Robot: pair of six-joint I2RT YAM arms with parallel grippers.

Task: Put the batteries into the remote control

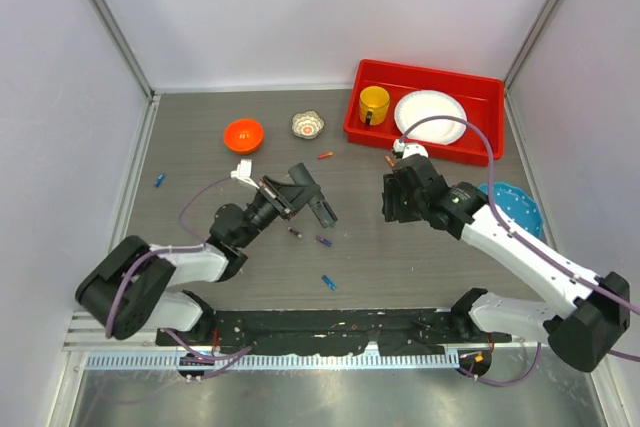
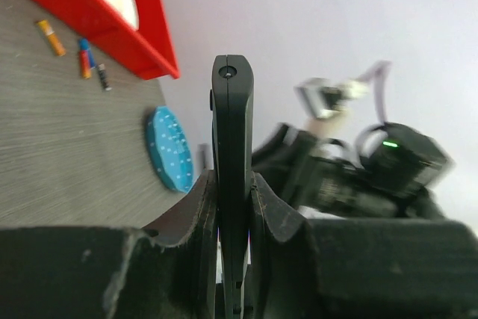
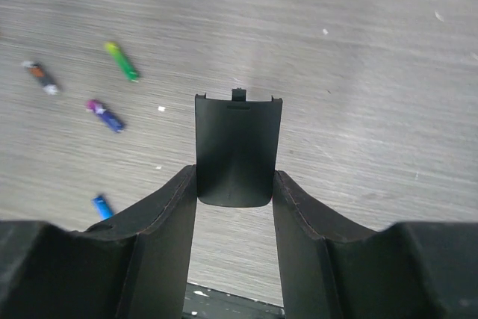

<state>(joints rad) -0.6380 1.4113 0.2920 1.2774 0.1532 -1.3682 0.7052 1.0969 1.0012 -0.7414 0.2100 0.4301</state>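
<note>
My left gripper [image 1: 290, 190] is shut on the remote control [image 1: 322, 207], a slim black bar held above the table's middle. In the left wrist view the remote [image 2: 232, 125] stands edge-on between the fingers [image 2: 196, 214]. My right gripper [image 1: 395, 197] is shut on a black battery cover [image 3: 237, 143], gripped by its side edges above the table. Loose batteries lie on the table: an orange one [image 1: 325, 155], a dark one [image 1: 294, 232], a purple one [image 1: 323, 241] and a blue one [image 1: 328, 282]. The right wrist view shows green [image 3: 122, 61], purple [image 3: 104, 115] and blue [image 3: 102, 206] batteries.
A red tray [image 1: 358, 117] at the back right holds a yellow mug [image 1: 374, 104] and a white plate [image 1: 430, 115]. An orange bowl [image 1: 243, 134] and a small patterned bowl [image 1: 308, 125] stand at the back. A blue disc [image 1: 515, 209] lies at the right. A blue battery [image 1: 159, 181] lies far left.
</note>
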